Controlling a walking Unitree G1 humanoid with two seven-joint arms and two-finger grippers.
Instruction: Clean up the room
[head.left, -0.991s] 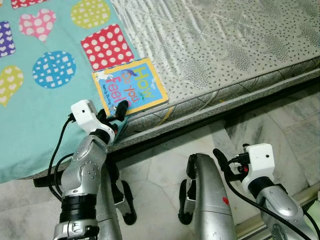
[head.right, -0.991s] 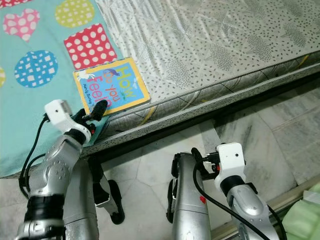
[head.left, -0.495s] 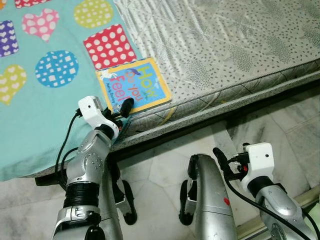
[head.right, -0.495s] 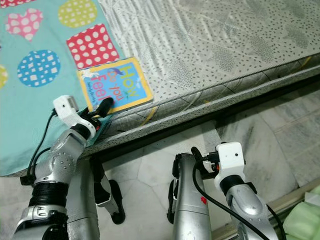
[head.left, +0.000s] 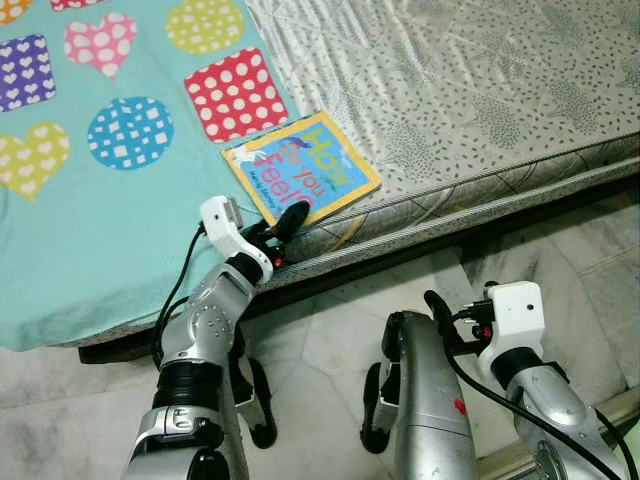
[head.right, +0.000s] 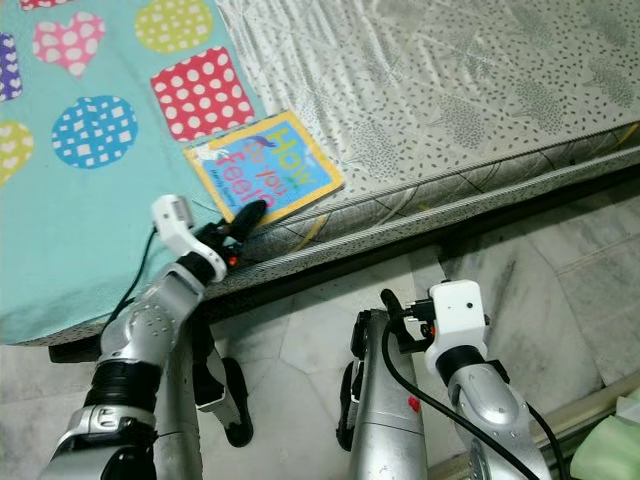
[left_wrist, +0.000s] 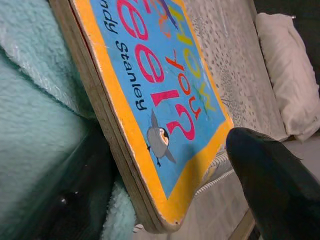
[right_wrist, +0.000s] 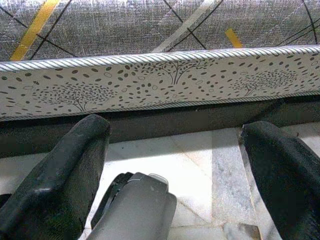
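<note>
A square board book (head.left: 302, 178) lies flat on the mattress (head.left: 480, 90), close to its front edge. The book has thick, stiff pages, a yellow border and a blue cover with pink and yellow letters and a small grey bird. Its left side rests on the turquoise blanket (head.left: 90, 230), and the other part rests on the bare mattress.

The blanket is soft and fleecy, with round, square and heart patches filled with dots and small checks. It covers the left part of the mattress and hangs over the front edge. The mattress cover is smooth and a little shiny, light grey with small dark leaf and tree prints. A rope-like piping runs along its front edge, and the side below is quilted with thin crossing lines and some yellow stripes.

The left gripper (head.left: 283, 226) is at the near corner of the book, at the front edge of the mattress. Its fingers are apart: one black finger (left_wrist: 272, 185) is above the cover and the other is under the blanket edge below the book, so the corner is between them, not yet pressed.

The right gripper (right_wrist: 170, 165) hangs low over the marble floor (head.left: 330, 325) in front of the bed, with its two thick black fingers wide apart and holding nothing.
</note>
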